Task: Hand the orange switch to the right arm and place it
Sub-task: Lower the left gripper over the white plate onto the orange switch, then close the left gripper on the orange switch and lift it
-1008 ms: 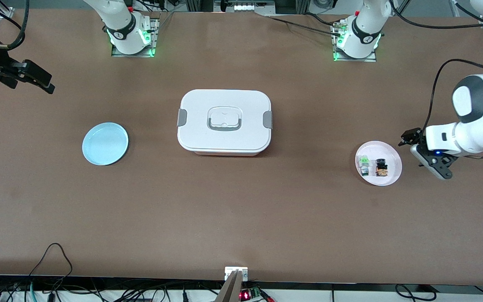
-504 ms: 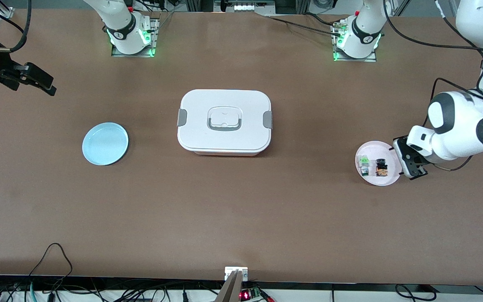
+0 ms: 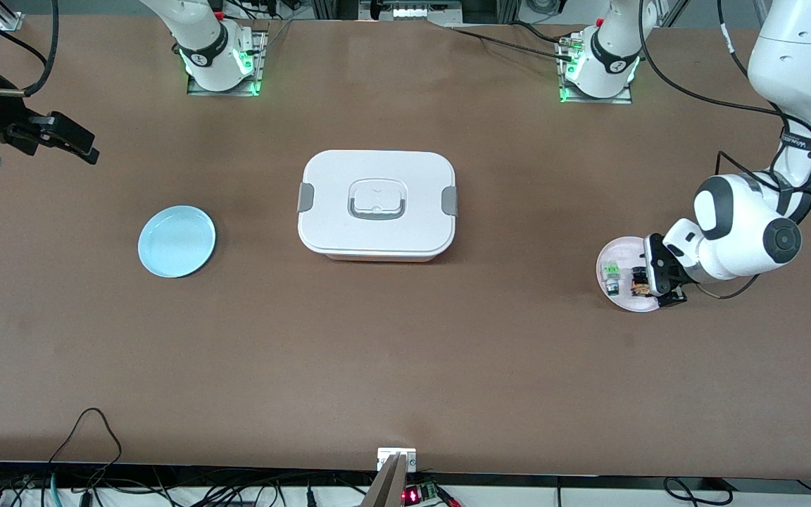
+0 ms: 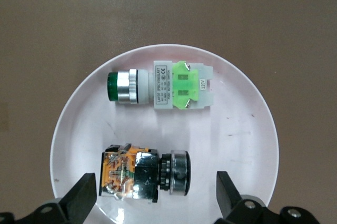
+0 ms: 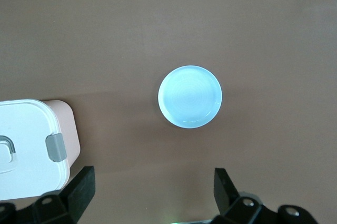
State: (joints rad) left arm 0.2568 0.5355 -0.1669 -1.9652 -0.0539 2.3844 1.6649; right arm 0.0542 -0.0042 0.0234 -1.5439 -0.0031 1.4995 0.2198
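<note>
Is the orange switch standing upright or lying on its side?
On its side: the orange switch lies lengthwise on the pink plate, beside the green switch.

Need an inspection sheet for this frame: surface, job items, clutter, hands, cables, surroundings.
Surface: brown table, nothing spilled.
Job items: orange switch lying on pink plate; blue plate bare.
Clutter: green switch on the pink plate beside the orange one; closed white box mid-table.
Hands: left hand open over the orange switch; right hand open, waiting above its table end.
Cables: along the camera-side edge.
Surroundings: two more white robot arms at the far edge; metal post and red-lit device at the near edge.
</note>
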